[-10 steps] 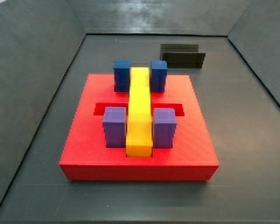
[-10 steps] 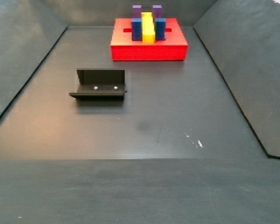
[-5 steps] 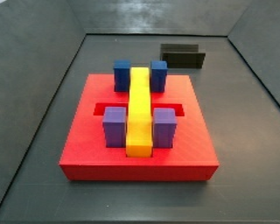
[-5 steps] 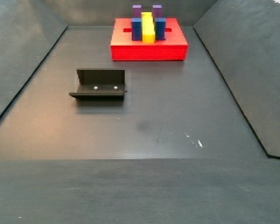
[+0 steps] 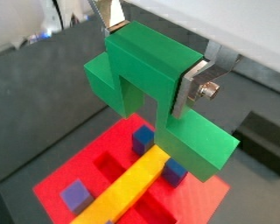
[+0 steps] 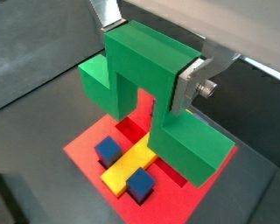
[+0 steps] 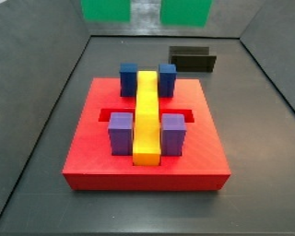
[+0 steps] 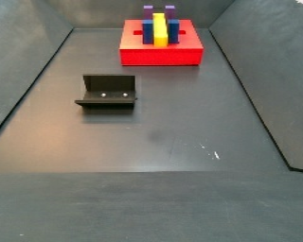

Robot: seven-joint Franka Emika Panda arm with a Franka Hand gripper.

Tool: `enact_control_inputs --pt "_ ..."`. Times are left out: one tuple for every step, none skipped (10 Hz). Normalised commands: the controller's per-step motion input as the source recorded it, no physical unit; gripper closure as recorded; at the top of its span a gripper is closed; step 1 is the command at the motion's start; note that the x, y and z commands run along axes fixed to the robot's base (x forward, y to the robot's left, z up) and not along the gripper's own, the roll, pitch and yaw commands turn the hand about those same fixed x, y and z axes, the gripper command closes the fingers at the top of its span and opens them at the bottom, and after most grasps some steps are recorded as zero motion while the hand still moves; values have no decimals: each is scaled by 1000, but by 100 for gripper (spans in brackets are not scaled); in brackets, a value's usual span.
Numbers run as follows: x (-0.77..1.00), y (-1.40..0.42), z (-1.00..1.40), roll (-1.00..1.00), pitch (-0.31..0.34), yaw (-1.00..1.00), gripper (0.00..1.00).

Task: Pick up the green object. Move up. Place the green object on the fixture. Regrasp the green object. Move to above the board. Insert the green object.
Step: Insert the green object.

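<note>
We see the green object (image 5: 154, 96) gripped in the claw (image 5: 154, 48), its bridge part clamped between the two silver fingers (image 5: 199, 80) and its two square ends hanging down, high above the board (image 5: 101, 171). In both wrist views the piece (image 6: 154, 96) fills the middle of the picture with the red board (image 6: 101, 149) beneath it, well apart from it. In a side view only the bottoms of the two green ends (image 7: 110, 9) show at the upper edge, with only the grey wall between them, above the far part of the floor behind the board (image 7: 144, 157); in the side view from the opposite end, neither claw nor green piece appears. On the board we count one long yellow bar (image 7: 147, 115) lying along the middle, two blue blocks (image 7: 128, 79) at its far end, one on each side, and two purple blocks (image 7: 121, 134) nearer the front, also flanking it. A recessed slot (image 7: 107, 115) runs across under the bar between the two pairs. The fixture (image 8: 107, 93) stands alone on the dark floor (image 8: 167, 142), well apart from the board (image 8: 161, 52), and carries nothing; from the board's side it shows as a dark block (image 7: 194, 59) behind the board. Grey walls (image 8: 27, 76) enclose the floor.
</note>
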Motion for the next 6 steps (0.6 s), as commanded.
enact_control_inputs --pt "0 -197 -514 -173 -240 31 100" --pt "74 -171 -443 -164 -323 74 100" --pt "137 -286 -497 -139 -313 40 100" --pt "111 -223 -514 -150 -293 49 100" --pt "26 -137 -594 -101 -287 63 100" --pt "0 -171 -523 0 -259 91 100"
